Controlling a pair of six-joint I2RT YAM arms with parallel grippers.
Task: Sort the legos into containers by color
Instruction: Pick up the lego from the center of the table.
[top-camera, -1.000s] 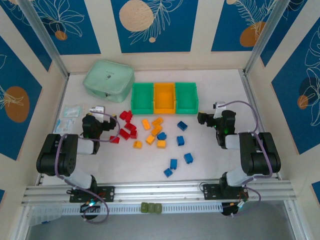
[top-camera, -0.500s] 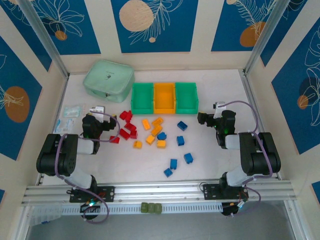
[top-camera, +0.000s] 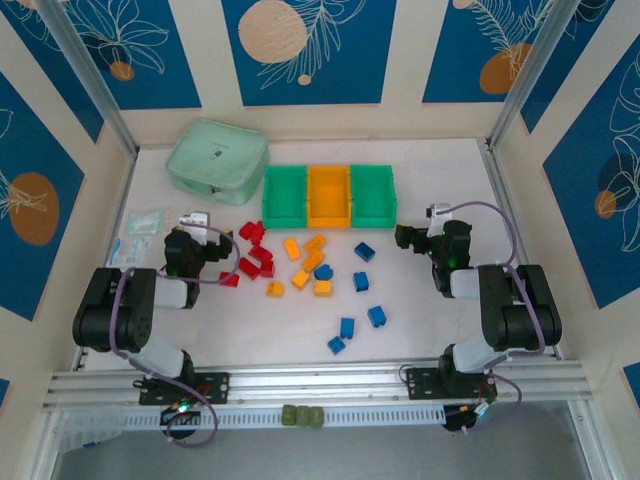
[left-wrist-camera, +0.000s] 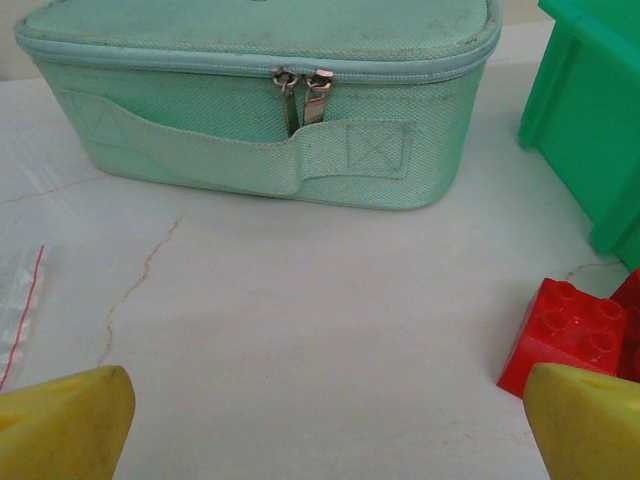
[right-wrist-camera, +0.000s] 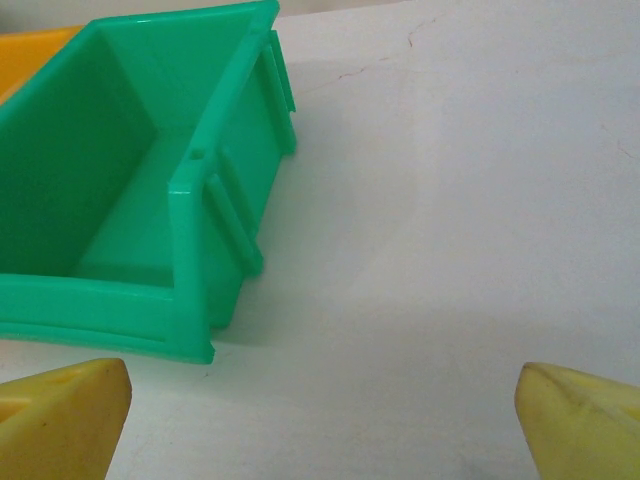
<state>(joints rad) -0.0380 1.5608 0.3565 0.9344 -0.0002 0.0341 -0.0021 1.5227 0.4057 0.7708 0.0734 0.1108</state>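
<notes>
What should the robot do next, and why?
Probably nudge the left gripper to its right and lower it over the nearest red brick. The gripper is open and holds nothing, that brick sits close beside its right fingertip, and I see no brick inside the bins yet.

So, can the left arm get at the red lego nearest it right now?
Probably yes: the left gripper is open, and the red lego sits just ahead, slightly off to one side, with nothing between them.
</notes>
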